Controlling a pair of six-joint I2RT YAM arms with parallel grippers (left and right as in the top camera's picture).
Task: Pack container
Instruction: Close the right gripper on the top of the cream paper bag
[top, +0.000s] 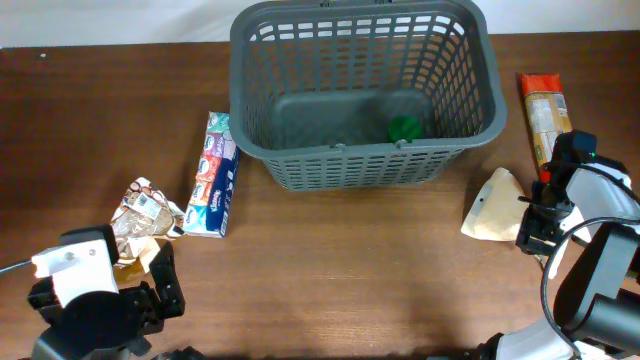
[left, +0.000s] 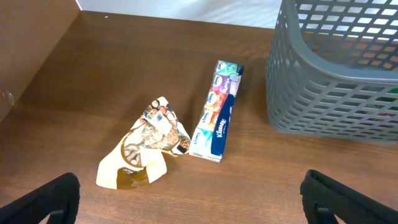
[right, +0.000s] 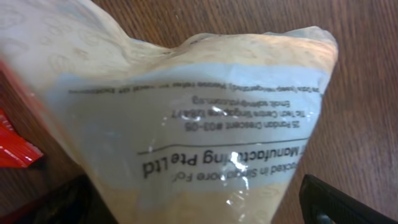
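Two grippers released: left gripper (left: 190, 203) empty, right gripper (right: 200, 209) wide at pouch (right: 205, 93) printed "Pte Ltd". Basket (top: 350, 166) far-centre, mouth up, long axis left-right. Tissues (left: 217, 113) read "Kleenex".

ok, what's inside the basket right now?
One small green thing lies on the base of the basket, by the near wall, toward the right. Nothing else shows inside; the lattice screens the strip just behind that wall.
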